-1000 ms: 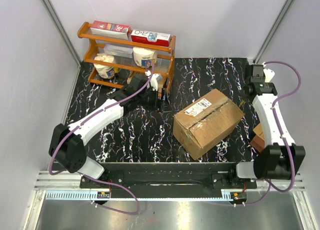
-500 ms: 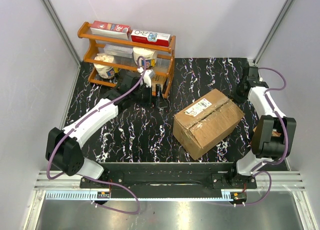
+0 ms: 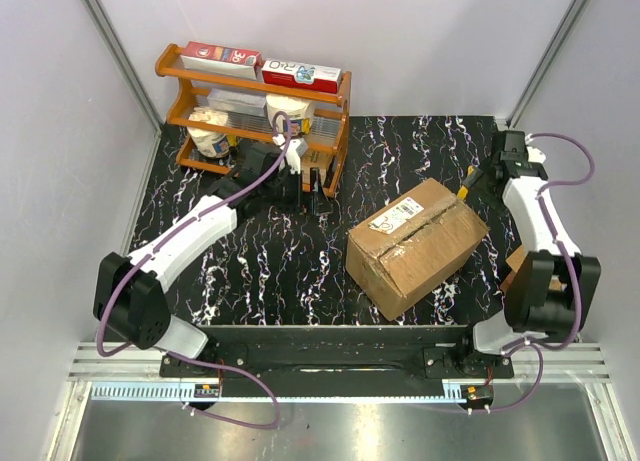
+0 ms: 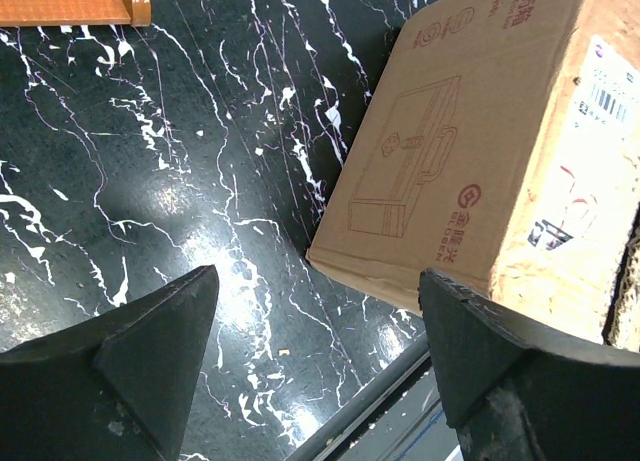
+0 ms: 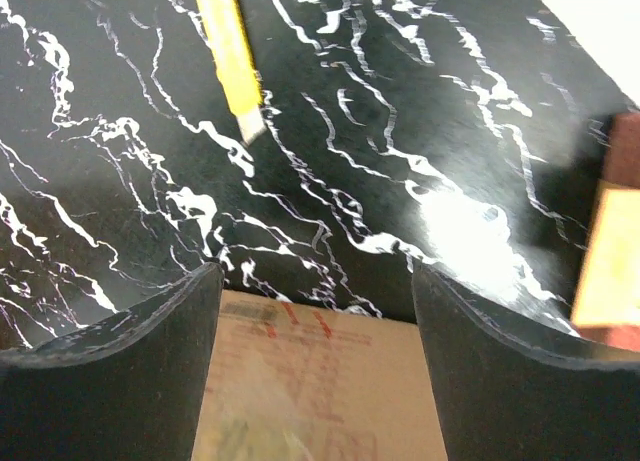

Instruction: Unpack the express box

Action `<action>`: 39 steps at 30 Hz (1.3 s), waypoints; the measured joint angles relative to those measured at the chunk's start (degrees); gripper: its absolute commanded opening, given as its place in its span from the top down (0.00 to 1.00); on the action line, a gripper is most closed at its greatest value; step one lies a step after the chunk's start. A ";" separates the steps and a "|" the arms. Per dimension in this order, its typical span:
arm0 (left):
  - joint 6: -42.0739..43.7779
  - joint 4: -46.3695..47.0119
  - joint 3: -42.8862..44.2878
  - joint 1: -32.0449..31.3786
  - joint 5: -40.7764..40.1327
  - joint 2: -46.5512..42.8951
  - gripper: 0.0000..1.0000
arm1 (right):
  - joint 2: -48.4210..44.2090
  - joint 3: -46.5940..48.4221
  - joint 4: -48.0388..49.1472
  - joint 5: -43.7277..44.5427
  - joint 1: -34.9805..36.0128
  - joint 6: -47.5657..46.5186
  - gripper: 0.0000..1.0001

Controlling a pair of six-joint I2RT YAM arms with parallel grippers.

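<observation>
Orange-stained wood forms the rack (image 3: 255, 111) at the far left of the black marbled surface (image 3: 260, 271), with cartons and tubs on its shelves. Just in front of it, the left fingers (image 4: 130, 361) are spread wide with nothing between them, aimed at the surface beside the left end of the express box (image 3: 415, 243). The express box lies right of centre, flaps down, label (image 3: 396, 217) uppermost and clear tape cut along the top seam. A yellow cutter (image 5: 228, 51) lies flat on the surface just beyond the box's far right corner. The right fingers (image 5: 100, 381) hang above that corner, spread and empty, apart from the cutter. Judged step: opening has begun. The next move calls for moving the right hand from the cutter to the box's right side.
</observation>
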 measured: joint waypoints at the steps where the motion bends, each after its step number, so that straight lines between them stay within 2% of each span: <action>1: -0.02 -0.02 0.07 0.00 0.00 0.39 0.14 | -1.86 0.02 -1.90 1.53 0.00 0.50 0.21; 3: -0.20 0.02 0.37 0.00 0.00 1.40 0.15 | -5.40 -0.02 -4.72 3.85 0.00 1.27 0.23; 5: -0.52 0.04 0.63 0.00 -0.02 2.62 0.15 | -9.60 -0.63 -6.80 5.77 0.00 1.88 0.33; 7: -0.90 0.02 0.87 0.00 -0.09 4.02 0.16 | -14.73 -1.60 -9.46 7.10 0.00 2.43 0.47; 8: -1.07 0.00 1.01 0.00 -0.11 4.61 0.16 | -17.29 -2.19 -10.86 7.43 0.00 2.78 0.65; 10: -1.70 0.02 1.38 0.00 -0.13 6.10 0.18 | -21.27 -3.45 -13.22 7.76 0.00 2.97 0.79; 11: -1.92 0.07 1.62 0.00 -0.11 6.75 0.18 | -23.21 -4.57 -14.32 7.43 0.00 3.54 0.83; 13: -2.21 0.07 2.03 -0.02 -0.04 8.07 0.19 | -26.36 -7.48 -16.98 6.03 0.00 4.37 0.85; 17: -2.62 0.24 2.60 -0.17 0.79 9.70 0.20 | -30.25 -13.88 -21.53 2.12 0.00 6.23 0.85; 21: -3.15 2.21 2.97 -0.44 3.52 11.63 0.20 | -32.46 -19.19 -22.58 -4.24 -0.02 6.62 0.71; 25: -4.11 4.55 2.93 -0.92 7.37 12.87 0.20 | -32.46 -22.56 -18.73 -13.77 -0.04 5.33 0.60; 27: -5.25 7.04 2.58 -1.03 10.10 12.92 0.20 | -32.30 -23.63 -15.91 -17.79 -0.11 4.85 0.58; 31: -7.19 12.33 1.38 -1.16 14.60 12.90 0.22 | -28.24 -23.19 -10.08 -24.24 0.13 3.10 0.49; 35: -8.66 16.46 -1.05 -0.57 17.29 12.50 0.26 | -22.97 -22.43 -5.53 -25.20 2.69 1.62 0.43; 39: -8.96 18.05 -5.33 0.39 18.36 8.92 0.30 | -19.23 -19.93 -3.21 -21.88 8.39 1.18 0.42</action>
